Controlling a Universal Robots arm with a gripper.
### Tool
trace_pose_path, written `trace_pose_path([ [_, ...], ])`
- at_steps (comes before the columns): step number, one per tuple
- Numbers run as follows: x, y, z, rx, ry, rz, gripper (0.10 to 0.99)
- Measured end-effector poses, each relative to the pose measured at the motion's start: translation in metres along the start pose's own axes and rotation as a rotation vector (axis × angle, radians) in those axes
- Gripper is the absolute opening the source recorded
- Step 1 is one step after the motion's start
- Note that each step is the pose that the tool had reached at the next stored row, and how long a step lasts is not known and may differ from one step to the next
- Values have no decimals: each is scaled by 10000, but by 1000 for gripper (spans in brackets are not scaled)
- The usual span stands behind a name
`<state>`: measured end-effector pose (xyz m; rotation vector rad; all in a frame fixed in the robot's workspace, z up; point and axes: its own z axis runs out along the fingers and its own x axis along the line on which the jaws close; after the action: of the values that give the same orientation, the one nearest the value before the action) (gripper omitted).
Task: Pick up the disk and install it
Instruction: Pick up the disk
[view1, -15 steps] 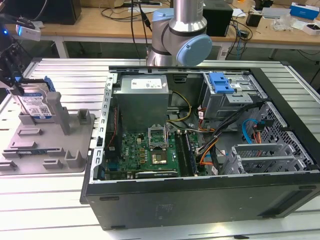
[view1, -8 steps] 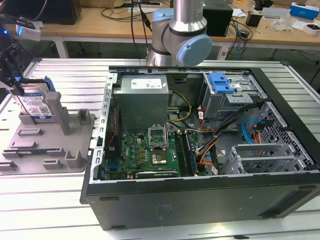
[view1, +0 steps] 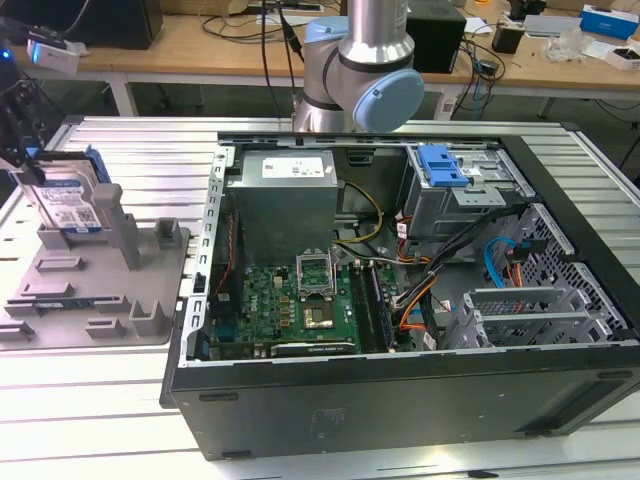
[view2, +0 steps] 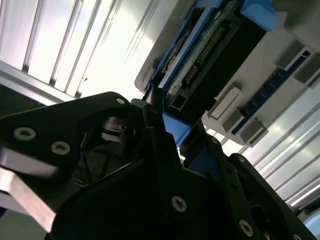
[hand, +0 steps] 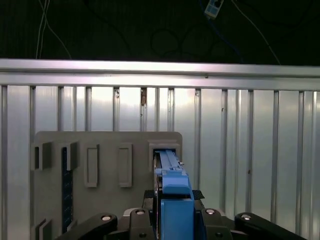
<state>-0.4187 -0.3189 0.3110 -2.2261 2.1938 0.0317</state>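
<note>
The disk (view1: 68, 203) stands on edge at the exterior view's left, a silver drive with a white-and-blue label in a blue carrier. Its lower edge is at the slot of the grey fixture tray (view1: 90, 300); I cannot tell whether it is lifted out. My black gripper (view1: 33, 168) is shut on the disk's upper edge. In the first wrist view the blue carrier edge (hand: 175, 197) runs between my fingers (hand: 135, 216) of the gripper (hand: 175, 216). The second wrist view shows the disk's connector side (view2: 207, 55) just beyond the gripper (view2: 167, 131).
An open computer case (view1: 400, 390) fills the middle of the ribbed metal table (view1: 90, 420), with its motherboard (view1: 290, 305), power supply (view1: 285, 195) and a drive cage with a blue ribbed latch (view1: 443, 166). My arm's joint (view1: 355, 65) hangs behind the case.
</note>
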Motion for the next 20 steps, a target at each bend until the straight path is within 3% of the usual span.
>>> trace_pose_path([
  [4, -4, 0, -159, 1, 0, -1, 369],
  [6, -8, 0, -309, 1, 0, 0, 369],
  [14, -19, 2, -729, 0, 0, -1, 369],
  [20, -28, 3, -1111, 1, 0, 0, 369],
])
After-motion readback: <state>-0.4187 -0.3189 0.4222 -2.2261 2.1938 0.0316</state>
